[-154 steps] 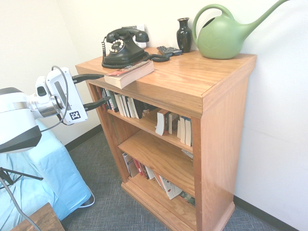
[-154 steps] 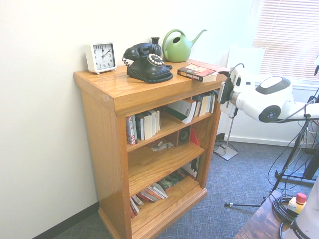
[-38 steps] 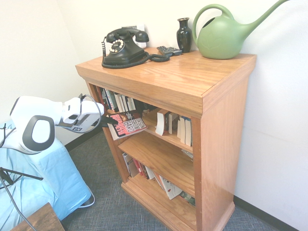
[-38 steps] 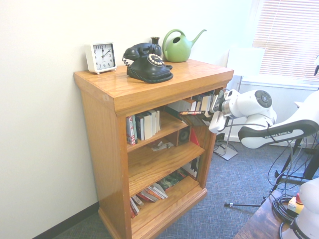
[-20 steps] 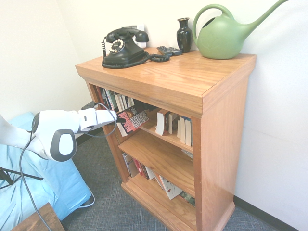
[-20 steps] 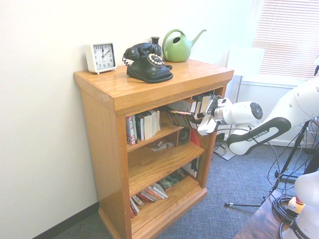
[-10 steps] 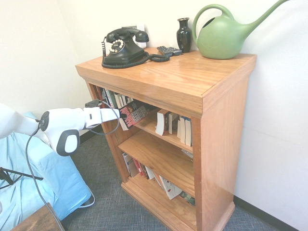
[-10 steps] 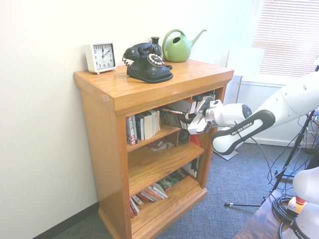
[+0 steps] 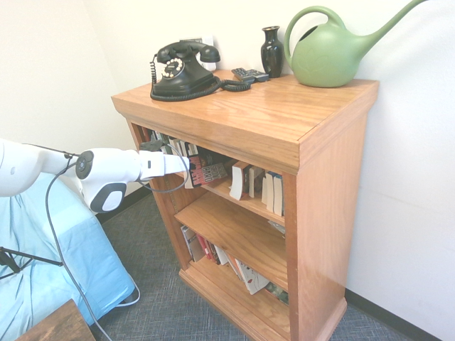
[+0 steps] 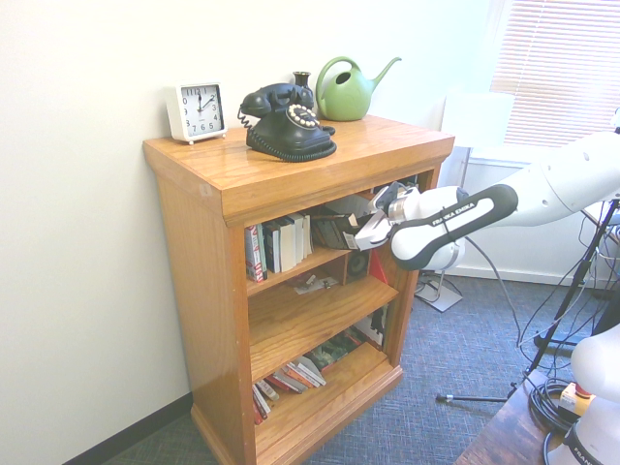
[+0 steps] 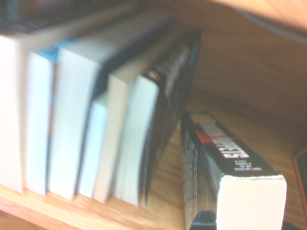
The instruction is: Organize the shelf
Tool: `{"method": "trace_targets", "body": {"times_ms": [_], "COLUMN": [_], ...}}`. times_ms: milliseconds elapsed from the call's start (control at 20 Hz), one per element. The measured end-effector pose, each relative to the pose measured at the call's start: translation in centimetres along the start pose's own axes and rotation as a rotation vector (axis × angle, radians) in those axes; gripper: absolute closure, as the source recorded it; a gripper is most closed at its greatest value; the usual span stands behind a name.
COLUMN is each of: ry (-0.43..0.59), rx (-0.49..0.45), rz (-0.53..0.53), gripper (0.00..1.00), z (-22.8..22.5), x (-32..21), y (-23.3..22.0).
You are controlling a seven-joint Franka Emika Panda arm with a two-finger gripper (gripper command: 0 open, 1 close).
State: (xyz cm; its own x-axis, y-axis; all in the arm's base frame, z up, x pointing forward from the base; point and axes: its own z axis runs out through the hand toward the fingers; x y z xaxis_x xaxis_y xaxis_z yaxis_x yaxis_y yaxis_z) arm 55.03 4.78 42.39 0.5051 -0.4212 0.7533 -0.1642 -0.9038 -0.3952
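First exterior view: book (image 9: 207,170) carried from shelf (image 9: 284,128) top into upper tier by gripper (image 9: 190,168), jaws clamped on it; release pending

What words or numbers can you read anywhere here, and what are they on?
"FRANKA EMIKA": on the white arm.
Hour numerals, "12" at top: on the clock.
Red cover lettering on the book in the tool: too blurred.
Other book spines and phone dial: too small.
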Motion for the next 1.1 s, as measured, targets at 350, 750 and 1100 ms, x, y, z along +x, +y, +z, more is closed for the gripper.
{"method": "trace_targets", "body": {"times_ms": [350, 750, 1100], "ry": [0.01, -0.048, -0.067], "rx": [-0.004, 0.049, 0.022], "rz": [0.018, 0.124, 0.142], "gripper": [1.0, 1.0, 1.0], "z": [9.2, 12.7, 11.8], "x": [-1.9, 2.8, 2.7], "y": [-2.2, -5.0, -5.5]}}
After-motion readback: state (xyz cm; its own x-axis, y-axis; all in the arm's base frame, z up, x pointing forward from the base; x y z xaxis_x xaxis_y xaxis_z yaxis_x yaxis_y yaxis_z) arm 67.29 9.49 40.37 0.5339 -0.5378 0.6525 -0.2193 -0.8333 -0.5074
